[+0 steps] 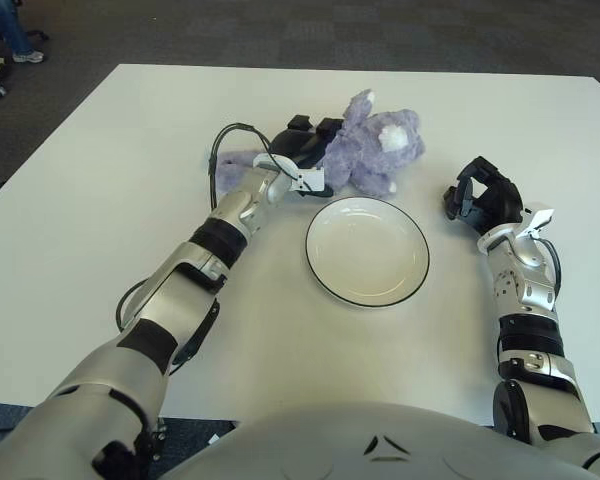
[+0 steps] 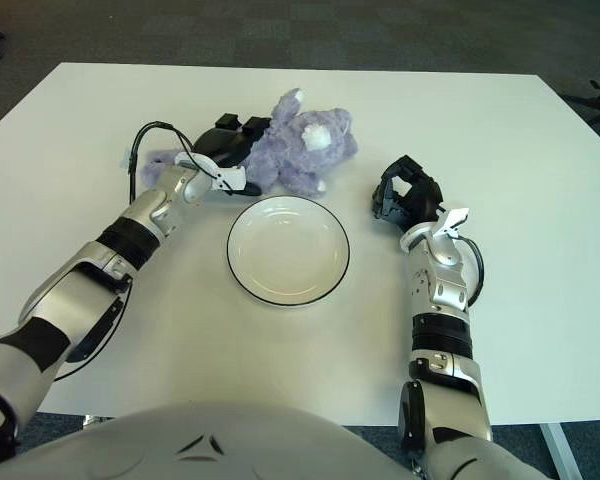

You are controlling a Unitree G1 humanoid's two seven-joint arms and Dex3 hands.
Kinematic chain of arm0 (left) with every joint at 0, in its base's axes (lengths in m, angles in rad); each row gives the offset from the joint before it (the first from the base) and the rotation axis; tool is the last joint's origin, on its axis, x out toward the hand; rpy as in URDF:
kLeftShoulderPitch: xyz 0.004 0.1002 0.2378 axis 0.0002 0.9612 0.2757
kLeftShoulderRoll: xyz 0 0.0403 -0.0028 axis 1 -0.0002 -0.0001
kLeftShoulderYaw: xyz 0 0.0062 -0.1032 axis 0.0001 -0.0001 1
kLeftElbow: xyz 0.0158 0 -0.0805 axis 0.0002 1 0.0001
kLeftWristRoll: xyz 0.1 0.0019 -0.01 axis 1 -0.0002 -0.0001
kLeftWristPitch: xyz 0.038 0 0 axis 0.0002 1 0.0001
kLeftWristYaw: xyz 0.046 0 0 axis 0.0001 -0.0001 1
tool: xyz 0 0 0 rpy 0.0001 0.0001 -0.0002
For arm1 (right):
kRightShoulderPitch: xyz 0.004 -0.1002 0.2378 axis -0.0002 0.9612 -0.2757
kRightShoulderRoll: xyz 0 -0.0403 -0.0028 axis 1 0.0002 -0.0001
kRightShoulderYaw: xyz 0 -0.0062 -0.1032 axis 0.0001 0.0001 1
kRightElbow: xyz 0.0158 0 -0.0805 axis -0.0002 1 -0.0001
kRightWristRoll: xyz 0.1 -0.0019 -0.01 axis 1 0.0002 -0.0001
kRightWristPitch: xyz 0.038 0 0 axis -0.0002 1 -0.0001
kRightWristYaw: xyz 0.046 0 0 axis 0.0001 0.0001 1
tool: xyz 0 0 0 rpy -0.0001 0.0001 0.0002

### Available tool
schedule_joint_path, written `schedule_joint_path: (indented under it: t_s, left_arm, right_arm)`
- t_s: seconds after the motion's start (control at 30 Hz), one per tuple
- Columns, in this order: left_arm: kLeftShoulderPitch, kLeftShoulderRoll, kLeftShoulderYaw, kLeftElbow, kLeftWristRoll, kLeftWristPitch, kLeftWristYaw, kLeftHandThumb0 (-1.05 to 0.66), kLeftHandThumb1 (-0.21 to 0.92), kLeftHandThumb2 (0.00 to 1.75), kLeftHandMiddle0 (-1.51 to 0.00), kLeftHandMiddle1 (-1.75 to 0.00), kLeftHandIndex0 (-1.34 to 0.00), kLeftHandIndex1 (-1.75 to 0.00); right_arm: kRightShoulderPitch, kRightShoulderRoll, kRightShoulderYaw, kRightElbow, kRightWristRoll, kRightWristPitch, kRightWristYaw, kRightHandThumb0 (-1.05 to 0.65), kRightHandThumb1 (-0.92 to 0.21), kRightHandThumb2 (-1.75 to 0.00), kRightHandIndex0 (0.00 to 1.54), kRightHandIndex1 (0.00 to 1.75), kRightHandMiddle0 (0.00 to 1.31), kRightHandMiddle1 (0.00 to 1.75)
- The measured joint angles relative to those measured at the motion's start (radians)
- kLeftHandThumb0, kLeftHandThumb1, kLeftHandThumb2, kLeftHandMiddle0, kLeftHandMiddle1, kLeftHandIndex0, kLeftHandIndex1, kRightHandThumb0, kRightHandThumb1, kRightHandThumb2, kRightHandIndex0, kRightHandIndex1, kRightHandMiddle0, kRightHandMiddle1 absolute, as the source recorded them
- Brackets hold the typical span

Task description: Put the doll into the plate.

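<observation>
One purple doll (image 1: 370, 150), one white plate (image 1: 366, 250), one table (image 1: 110, 180) and, seemingly, nothing else countable.

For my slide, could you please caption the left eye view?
Left hand reaches the purple doll beyond the empty plate.

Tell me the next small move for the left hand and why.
Probably close the left hand on the doll and lift it. The hand is already against the doll's side, the doll lies on the table just beyond the plate, which holds nothing. The right hand shows right of the plate.
</observation>
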Motion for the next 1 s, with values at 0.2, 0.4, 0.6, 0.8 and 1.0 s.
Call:
schedule_joint_path:
  t_s: [0.2, 0.4, 0.6, 0.8, 1.0]
  left_arm:
    - [-0.002, 0.000, -0.013, 0.009, 0.008, 0.009, 0.009, -0.52, 0.36, 0.81, -0.02, -1.67, 0.00, -0.73]
    - [-0.002, 0.000, -0.013, 0.021, -0.002, 0.007, 0.009, -0.41, 0.34, 0.86, -0.15, -1.74, 0.00, -0.86]
    - [-0.003, 0.000, -0.013, 0.027, -0.018, -0.001, 0.008, -0.33, 0.33, 0.90, -0.28, -1.75, 0.00, -1.04]
    - [-0.006, 0.000, -0.015, 0.036, -0.019, -0.003, 0.017, 0.06, 0.36, 1.07, -0.45, -1.75, 0.00, -1.54]
    - [-0.009, -0.003, -0.020, 0.046, -0.018, -0.003, 0.039, 0.10, 0.38, 1.20, -0.56, -1.75, -0.27, -1.66]
  right_arm:
    - [0.003, 0.001, 0.000, -0.001, 0.000, -0.005, 0.006, -0.48, -0.34, -1.28, 1.21, 1.75, 0.60, 1.75]
    - [0.008, 0.004, -0.001, -0.001, 0.000, -0.015, 0.011, -0.48, -0.34, -1.28, 1.21, 1.75, 0.59, 1.75]
    - [0.011, 0.007, -0.001, 0.002, 0.000, -0.027, 0.017, -0.48, -0.34, -1.28, 1.21, 1.75, 0.59, 1.75]
    - [0.011, 0.011, -0.001, 0.005, 0.000, -0.035, 0.018, -0.47, -0.35, -1.28, 1.22, 1.75, 0.59, 1.75]
    - [0.011, 0.016, -0.001, 0.006, 0.000, -0.039, 0.018, -0.47, -0.36, -1.26, 1.21, 1.75, 0.58, 1.75]
